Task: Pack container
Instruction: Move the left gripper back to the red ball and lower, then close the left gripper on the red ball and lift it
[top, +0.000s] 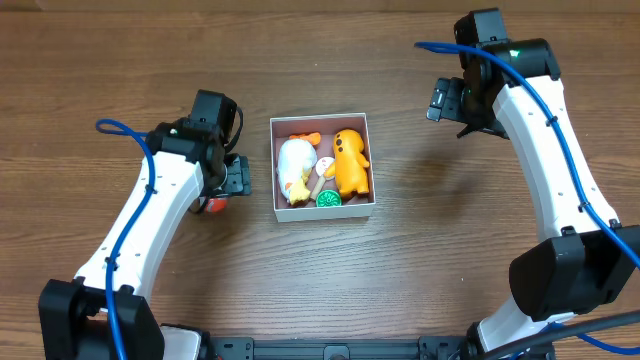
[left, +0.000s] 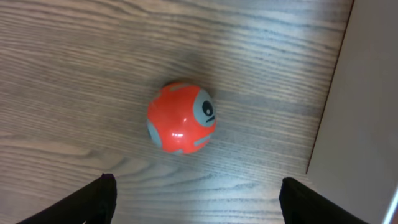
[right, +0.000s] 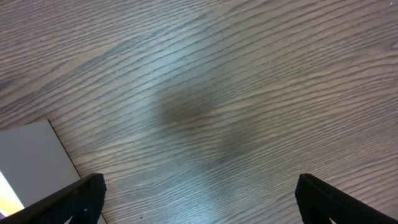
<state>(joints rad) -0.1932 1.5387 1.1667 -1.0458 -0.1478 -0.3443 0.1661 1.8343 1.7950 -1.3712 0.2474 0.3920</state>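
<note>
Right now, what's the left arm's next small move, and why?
Probably lower the left gripper straight down around the orange ball. The gripper is open and holds nothing, and the ball sits on the table just outside the box, roughly centred in the left wrist view. The box already holds toys, so the ball looks like the piece left out.

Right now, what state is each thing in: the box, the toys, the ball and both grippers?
container: upright, open on top, toys inside.
white toy: lying inside the container.
orange toy: lying inside the container.
red ball: resting on the table outside the container, not gripped.
left gripper: open, above the red ball.
right gripper: open, holding nothing.
</note>
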